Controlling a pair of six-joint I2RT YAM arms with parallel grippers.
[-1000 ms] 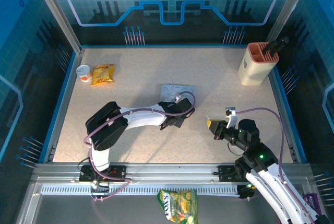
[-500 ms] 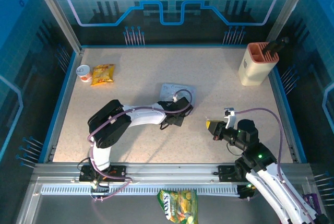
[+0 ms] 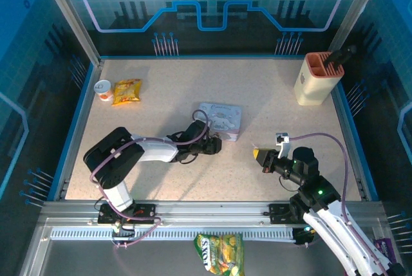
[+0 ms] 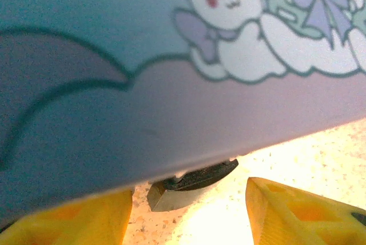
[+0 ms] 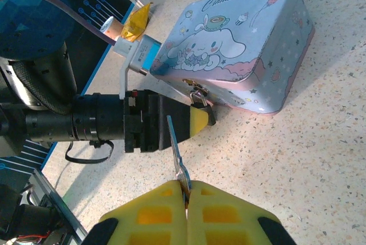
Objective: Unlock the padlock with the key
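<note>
The right gripper (image 5: 186, 192) is clenched on the key (image 5: 175, 151), whose blade points up toward the padlock (image 5: 202, 105) hanging at the front of the tin (image 5: 246, 39), while the left gripper (image 4: 191, 213) stands partly open, its yellow fingers (image 4: 297, 213) either side of the padlock, not closed on it.

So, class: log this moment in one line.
left pincer: open, around padlock at tin | right pincer: shut on key | key: not yet in padlock
</note>
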